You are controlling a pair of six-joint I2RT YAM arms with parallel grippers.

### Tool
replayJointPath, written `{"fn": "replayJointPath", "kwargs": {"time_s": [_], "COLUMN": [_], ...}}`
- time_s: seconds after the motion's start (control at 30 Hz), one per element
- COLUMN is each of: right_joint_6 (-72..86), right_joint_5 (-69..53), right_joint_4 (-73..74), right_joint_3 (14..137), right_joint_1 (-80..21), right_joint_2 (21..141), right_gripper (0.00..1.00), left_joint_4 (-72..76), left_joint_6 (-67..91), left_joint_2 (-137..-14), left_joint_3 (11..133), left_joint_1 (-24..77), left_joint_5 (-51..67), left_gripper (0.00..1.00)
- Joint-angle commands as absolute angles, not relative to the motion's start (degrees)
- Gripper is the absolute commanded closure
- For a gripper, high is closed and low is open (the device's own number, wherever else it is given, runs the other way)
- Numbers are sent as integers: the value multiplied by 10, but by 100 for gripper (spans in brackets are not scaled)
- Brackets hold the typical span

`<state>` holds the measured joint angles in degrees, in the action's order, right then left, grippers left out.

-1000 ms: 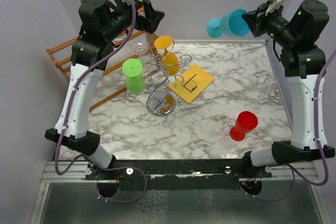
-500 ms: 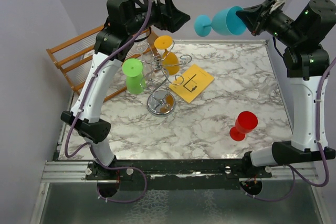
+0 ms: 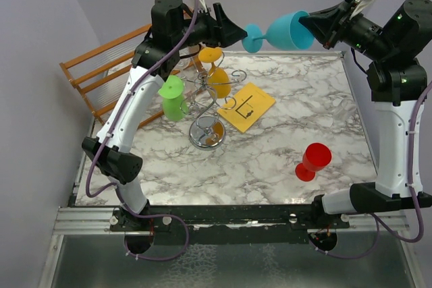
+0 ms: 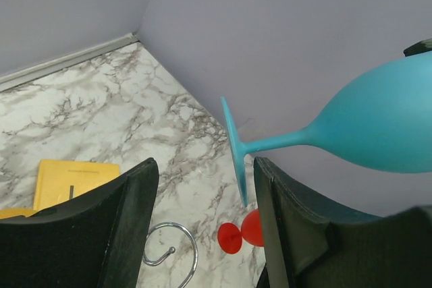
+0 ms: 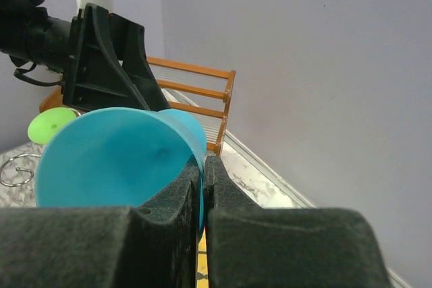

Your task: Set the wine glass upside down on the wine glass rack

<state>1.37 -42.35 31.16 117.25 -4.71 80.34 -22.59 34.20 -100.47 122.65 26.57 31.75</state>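
The turquoise plastic wine glass (image 3: 287,30) is held on its side in the air above the far edge of the marbled table (image 3: 270,166), foot pointing left. Its bowl rim is pinched by the right gripper (image 3: 309,23), jaws closed tight on the wall. The round foot is flanked by the black fingers (image 4: 135,220) of the left gripper (image 3: 237,32), which are parted; no grasp is seen there. The silver chrome wire wine glass rack (image 3: 209,92) is seen below, well apart from the glass.
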Motion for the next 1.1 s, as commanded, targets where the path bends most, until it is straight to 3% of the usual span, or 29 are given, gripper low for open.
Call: {"fn": "replayJointPath", "kwargs": {"time_s": [0.0,0.4,0.77,1.07], "right_joint_6": [21,13,6,8], "right_joint_5": [-444,-437,-440,-456], "right_joint_4": [289,285,282,278], "right_joint_3": [1183,1179,1170,1158], "right_joint_1": [-48,-48,-48,-48], "right_joint_2": [793,792,791,787], "right_gripper": [99,99,99,99], "left_joint_4": [-177,-150,-123,-109], "left_joint_6": [391,424,453,468], "left_joint_2": [-1005,-1006,-1010,-1014], "left_joint_3": [1211,1186,1170,1166], "left_joint_1": [270,272,272,272], "left_joint_5": [366,396,421,437], "left_gripper": [42,75,85,87]}}
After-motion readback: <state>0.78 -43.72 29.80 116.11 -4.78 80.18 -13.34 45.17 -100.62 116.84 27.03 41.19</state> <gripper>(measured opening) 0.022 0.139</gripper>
